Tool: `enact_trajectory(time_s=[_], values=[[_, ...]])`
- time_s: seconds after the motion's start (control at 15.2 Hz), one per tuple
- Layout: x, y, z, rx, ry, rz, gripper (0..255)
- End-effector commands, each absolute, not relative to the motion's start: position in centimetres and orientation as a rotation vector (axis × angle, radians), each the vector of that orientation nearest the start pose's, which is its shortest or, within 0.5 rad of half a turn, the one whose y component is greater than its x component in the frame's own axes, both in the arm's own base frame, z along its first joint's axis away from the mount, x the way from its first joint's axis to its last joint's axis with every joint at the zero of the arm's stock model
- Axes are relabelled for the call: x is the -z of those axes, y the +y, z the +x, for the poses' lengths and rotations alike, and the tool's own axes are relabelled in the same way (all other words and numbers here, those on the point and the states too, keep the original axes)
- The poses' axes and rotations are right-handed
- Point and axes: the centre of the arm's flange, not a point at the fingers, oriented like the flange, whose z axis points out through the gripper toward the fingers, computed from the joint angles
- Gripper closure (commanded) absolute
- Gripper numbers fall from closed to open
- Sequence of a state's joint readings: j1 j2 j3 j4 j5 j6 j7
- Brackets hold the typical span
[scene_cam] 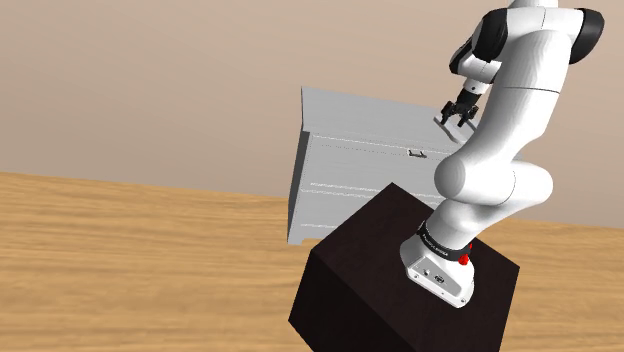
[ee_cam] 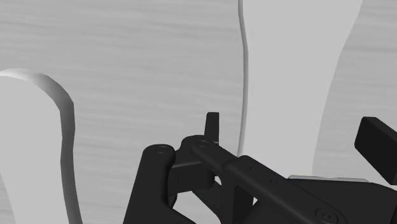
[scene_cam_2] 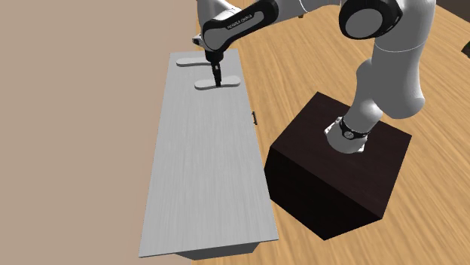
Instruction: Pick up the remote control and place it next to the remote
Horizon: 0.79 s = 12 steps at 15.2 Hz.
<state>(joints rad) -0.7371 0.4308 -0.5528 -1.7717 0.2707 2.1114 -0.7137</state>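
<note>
1. The claw (scene_cam_2: 218, 78) is down low at the far short edge of the long grey surface (scene_cam_2: 203, 173), right over the remote control (scene_cam_2: 232, 81).
2. In the wrist view the claw (ee_cam: 296, 127) is spread wide. One finger (ee_cam: 213, 126) sits just off one long side of the remote control (ee_cam: 286, 76) and the other finger pokes in past the opposite side. So the remote control is between the fingers, but it doesn't look clamped.
3. The remote control is plain light grey, flat on the surface and lying crosswise. It's a little in from that short edge, and one end comes close to the long edge on the stand's side.
4. The second remote (scene_cam_2: 188, 63) is the same pale grey and also lying flat. It's closer to the short edge, near the corner on the wall side. The two are close together but apart, and you can see grey surface between them in the wrist view, where the second remote (ee_cam: 32, 153) sits off to one side of the claw.
5. From the shoulder view the claw (scene_cam: 460, 115) hangs over the top of the surface (scene_cam: 370, 115), which is the top of a grey cabinet with drawer fronts.
6. The arm stands on a dark box stand (scene_cam_2: 331, 173) on a wooden floor (scene_cam: 120, 250), just beside the cabinet's long side.
</note>
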Motion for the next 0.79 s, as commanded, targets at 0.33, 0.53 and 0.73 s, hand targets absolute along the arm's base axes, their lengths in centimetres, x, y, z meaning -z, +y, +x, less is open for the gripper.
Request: enact_trajectory(time_s=[0.33, 0.53, 0.73], values=[[-39.7, -60.7, 21.9, -0.003, 1.041, -2.944, 0], [-39.7, -60.7, 21.9, -0.003, 1.041, -2.944, 0], [-39.6, -60.7, 21.9, -0.003, 1.041, -2.944, 0]])
